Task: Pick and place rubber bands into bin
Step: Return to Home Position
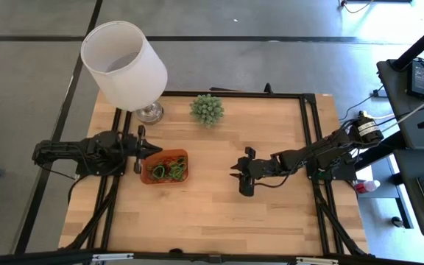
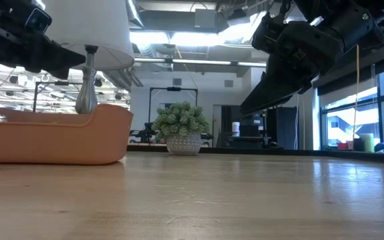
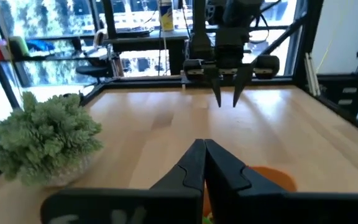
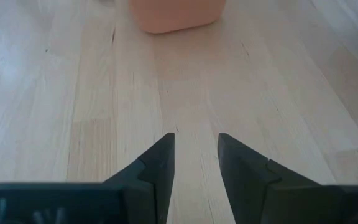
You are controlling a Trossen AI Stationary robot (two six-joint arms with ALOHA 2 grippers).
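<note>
Several bands (image 1: 169, 171) lie in a tangled heap inside the bin (image 2: 52, 140), mostly green with some orange-brown. The bin sits on the surface (image 1: 219, 213) left of centre, near the lamp (image 1: 124, 65). No loose bands show on the wood in any view, so my read is that picking is done or close to it.

Left tool (image 1: 156, 150) hovers at the bin's rim on the left arm's side, fingers pressed together, nothing between them. Right tool (image 4: 196, 138) hangs over bare wood well right of the bin, fingers apart, empty, pointing at it.

Handling, as a judgement:
- Bands are near weightless, soft, stretchy and grippy.
- They snag on each other, so pulling one likely drags its neighbours.
- Best hold is a pinch across a single strand where a loop stands proud of the heap or the wood, not where it lies flat.
- The bin looks light and could slide if nudged.
</note>
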